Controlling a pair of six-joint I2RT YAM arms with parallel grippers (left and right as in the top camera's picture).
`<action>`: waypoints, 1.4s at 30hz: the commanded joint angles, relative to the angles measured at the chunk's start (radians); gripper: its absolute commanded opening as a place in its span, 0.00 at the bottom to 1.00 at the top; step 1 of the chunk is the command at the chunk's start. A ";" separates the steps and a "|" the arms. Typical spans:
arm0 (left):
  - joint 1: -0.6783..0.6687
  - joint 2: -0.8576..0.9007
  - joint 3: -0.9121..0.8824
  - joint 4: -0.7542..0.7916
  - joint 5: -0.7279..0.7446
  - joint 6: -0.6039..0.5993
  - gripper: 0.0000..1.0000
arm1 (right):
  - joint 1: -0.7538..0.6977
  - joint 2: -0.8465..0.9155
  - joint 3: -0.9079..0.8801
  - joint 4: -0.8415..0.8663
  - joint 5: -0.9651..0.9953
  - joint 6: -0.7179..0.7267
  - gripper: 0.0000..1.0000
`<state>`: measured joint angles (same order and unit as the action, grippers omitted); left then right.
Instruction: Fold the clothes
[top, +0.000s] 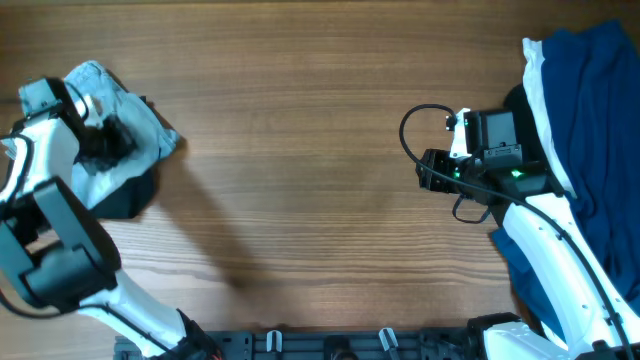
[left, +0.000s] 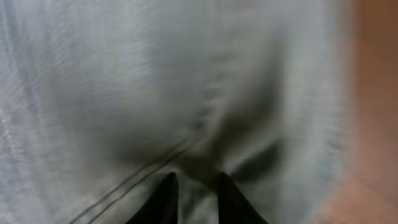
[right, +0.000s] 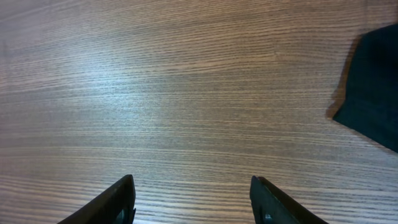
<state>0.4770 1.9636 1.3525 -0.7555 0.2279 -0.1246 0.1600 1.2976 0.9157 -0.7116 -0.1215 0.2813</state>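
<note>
The pale-blue denim garment (top: 125, 125) lies bunched at the table's far left, and its stitched seam fills the left wrist view (left: 155, 93). My left gripper (top: 105, 140) presses into it, and its fingers (left: 196, 186) are shut on a fold of the denim. A dark-blue garment (top: 590, 110) is piled at the right edge with a white one under it. My right gripper (top: 430, 170) is open and empty over bare wood, as the right wrist view (right: 193, 199) shows. A black garment edge (right: 373, 87) lies beside it.
A black garment (top: 130, 195) lies under the denim at the left. More dark-blue cloth (top: 545, 280) drapes at the front right by the right arm. The wooden table (top: 300, 150) spans the middle between the two arms.
</note>
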 joint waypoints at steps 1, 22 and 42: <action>0.069 0.090 0.003 -0.088 -0.057 -0.135 0.20 | -0.003 -0.007 0.016 -0.001 0.016 -0.016 0.60; 0.161 0.095 0.003 0.169 -0.178 -0.197 0.59 | -0.003 -0.007 0.016 -0.008 0.017 -0.016 0.60; 0.119 -0.111 0.004 0.277 -0.111 -0.148 0.83 | -0.003 -0.007 0.016 0.021 0.016 -0.010 0.68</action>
<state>0.6273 1.9862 1.3632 -0.4683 0.1093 -0.3023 0.1600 1.2976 0.9157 -0.7029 -0.1215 0.2817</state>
